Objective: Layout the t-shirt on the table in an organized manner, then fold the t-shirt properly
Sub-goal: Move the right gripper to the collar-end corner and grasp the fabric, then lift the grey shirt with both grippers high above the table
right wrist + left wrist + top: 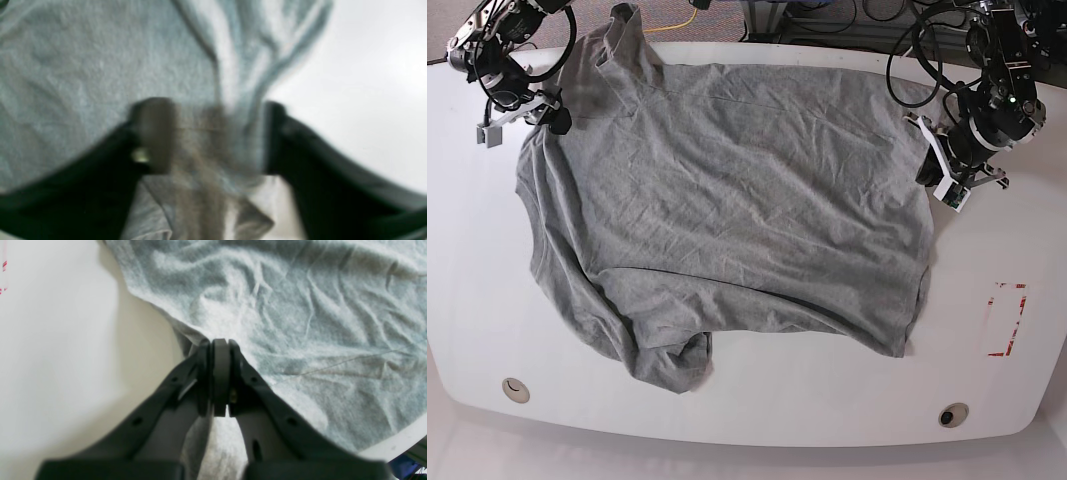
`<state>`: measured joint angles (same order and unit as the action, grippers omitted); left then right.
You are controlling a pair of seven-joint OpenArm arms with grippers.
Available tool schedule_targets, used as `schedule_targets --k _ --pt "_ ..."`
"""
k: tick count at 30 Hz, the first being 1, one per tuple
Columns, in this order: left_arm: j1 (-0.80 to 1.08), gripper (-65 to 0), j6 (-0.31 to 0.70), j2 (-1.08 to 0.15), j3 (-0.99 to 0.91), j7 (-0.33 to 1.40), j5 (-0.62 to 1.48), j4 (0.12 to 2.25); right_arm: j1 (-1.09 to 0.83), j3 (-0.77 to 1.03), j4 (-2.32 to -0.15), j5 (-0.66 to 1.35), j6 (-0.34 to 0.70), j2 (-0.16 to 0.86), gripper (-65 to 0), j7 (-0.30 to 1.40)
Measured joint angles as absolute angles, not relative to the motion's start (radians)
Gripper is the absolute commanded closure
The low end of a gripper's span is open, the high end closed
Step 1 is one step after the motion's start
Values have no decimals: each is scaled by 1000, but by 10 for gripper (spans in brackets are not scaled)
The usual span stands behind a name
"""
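Observation:
The grey t-shirt (pixel 727 200) lies spread and wrinkled across the white table (pixel 827 400), with one lower corner bunched near the front left. In the base view, my left gripper (pixel 924 170) is at the shirt's right edge. The left wrist view shows it (pixel 220 343) shut, pinching the edge of the t-shirt (pixel 300 306). My right gripper (pixel 552 118) is at the shirt's far left corner. In the blurred right wrist view its jaws stand apart (pixel 213 133) with a raised fold of the t-shirt (pixel 66 66) between them.
A red rectangular outline (pixel 1007 320) marks the table at the right. Two round holes (pixel 515 388) (pixel 952 413) sit near the front edge. Cables and equipment lie beyond the far edge. Bare table (pixel 50 356) shows beside the left gripper.

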<state>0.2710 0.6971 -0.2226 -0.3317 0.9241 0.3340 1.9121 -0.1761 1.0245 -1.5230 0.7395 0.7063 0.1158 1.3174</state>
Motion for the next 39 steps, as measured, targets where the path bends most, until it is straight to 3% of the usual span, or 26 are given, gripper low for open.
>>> schedule_targets --k 5,12,14,20,29,39 --pt "271 0 697 -222 -332 924 334 1912 -178 1010 -1520 736 703 110 -62 1333" --pt "282 0 697 -222 -332 924 334 1912 -181 1007 -1518 742 700 110 -168 1337" --pt "289 0 697 -222 -332 924 334 1912 -182 1007 -1519 749 700 110 -149 1336" --pt "313 0 697 -222 -332 924 335 1912 -183 1008 -1519 737 700 112 0 1336" --pt "314 0 697 -222 -332 924 336 1913 -187 1006 -1539 729 699 114 0 1344" --pt "282 0 697 -221 -336 928 337 1913 -187 1003 -1732 696 699 118 0 1389"
